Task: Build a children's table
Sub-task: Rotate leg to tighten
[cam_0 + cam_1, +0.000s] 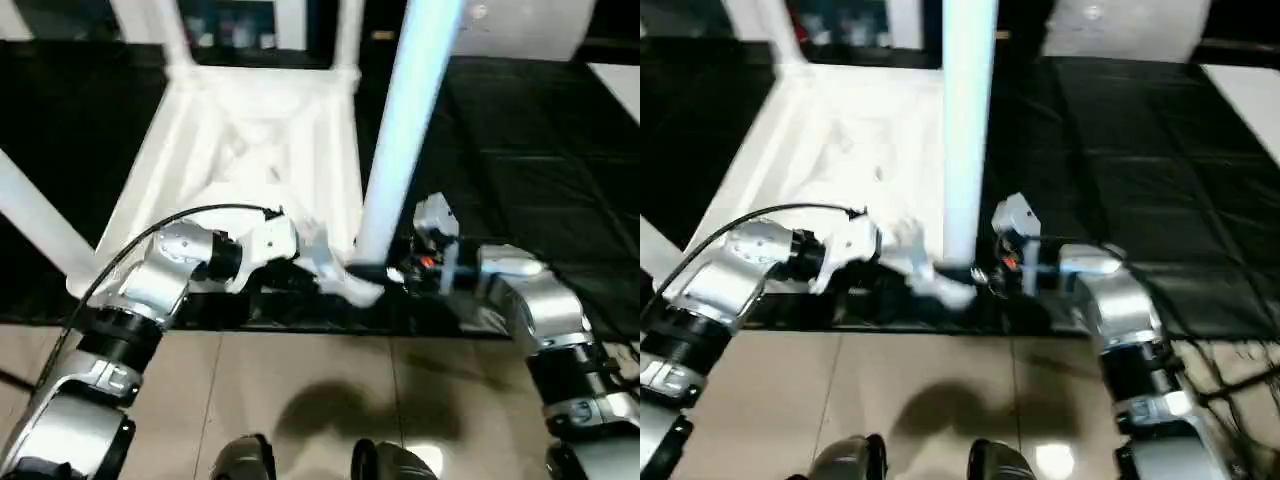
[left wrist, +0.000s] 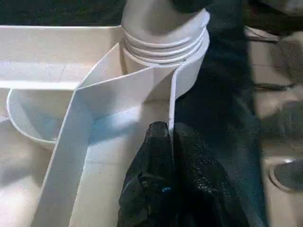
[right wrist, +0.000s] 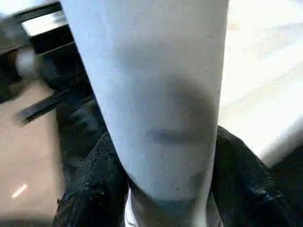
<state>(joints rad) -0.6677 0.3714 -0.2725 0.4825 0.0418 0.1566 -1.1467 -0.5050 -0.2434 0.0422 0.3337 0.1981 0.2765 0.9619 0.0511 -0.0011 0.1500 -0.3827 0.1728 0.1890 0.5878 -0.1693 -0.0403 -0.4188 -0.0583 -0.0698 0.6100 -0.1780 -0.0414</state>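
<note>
Table top (image 1: 250,140): white plastic, upside down on a black floor mat (image 1: 540,150), ribbed underside up, near edge just beside the tan floor tiles (image 1: 300,400).

Leg (image 1: 405,130): white tube, upright in the near corner socket (image 2: 163,45) (threaded rings visible at the joint).

Right gripper (image 3: 165,189): black fingers (image 3: 87,184) either side of the leg's lower end, clasping it.

Left gripper (image 2: 165,142): fingers pressed together, pinching a thin rib (image 2: 173,101) at the socket.

Head stereo pair downward — wrist cameras close on leg (image 3: 156,94)
</note>
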